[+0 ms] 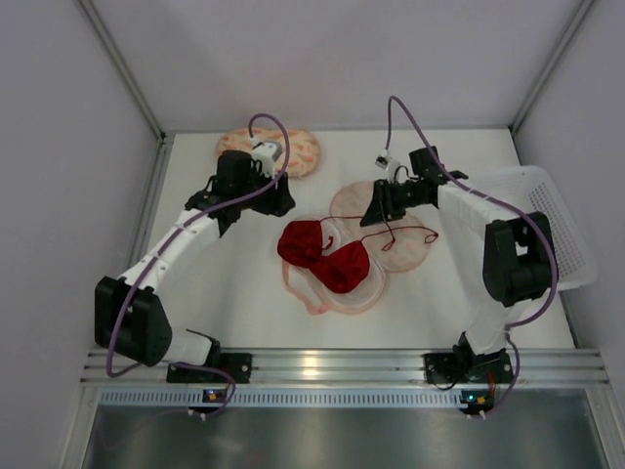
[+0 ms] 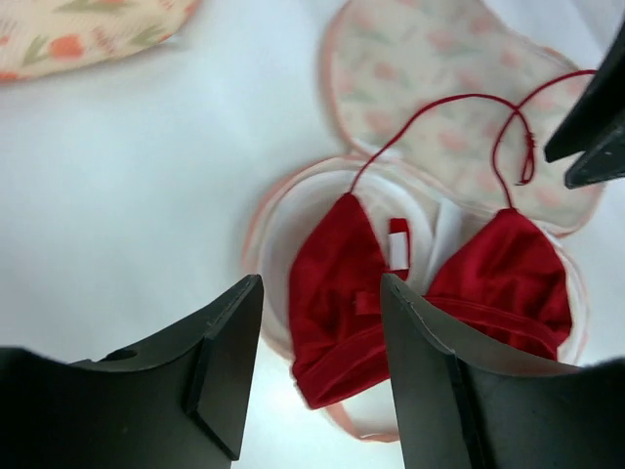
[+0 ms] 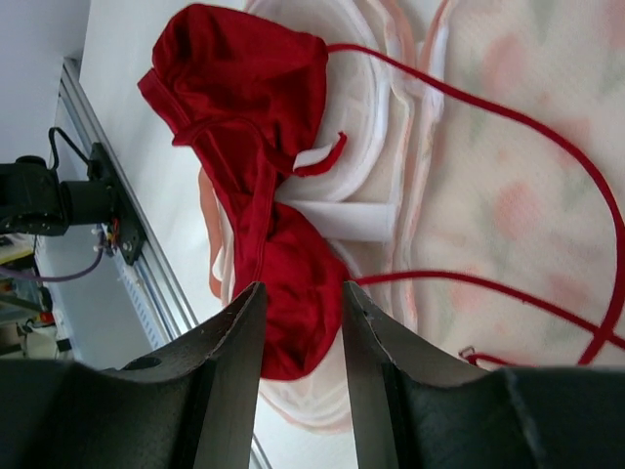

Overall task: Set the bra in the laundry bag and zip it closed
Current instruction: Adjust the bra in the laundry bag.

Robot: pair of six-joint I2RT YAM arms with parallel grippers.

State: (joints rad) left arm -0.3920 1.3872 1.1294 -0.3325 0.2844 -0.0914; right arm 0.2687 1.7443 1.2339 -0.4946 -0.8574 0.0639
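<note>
The laundry bag lies open at mid-table, its speckled lid folded back to the right. The red bra rests with both cups in the bag's pale lower half. Its thin straps trail over the lid. My left gripper hangs open just behind and left of the bag, and in its wrist view nothing sits between the fingers. My right gripper hovers over the lid with its jaws apart and nothing held, the bra showing beyond them.
A second patterned pouch lies at the back of the table behind my left wrist, also seen in the left wrist view. A white mesh basket stands at the right edge. Grey walls enclose the table on three sides.
</note>
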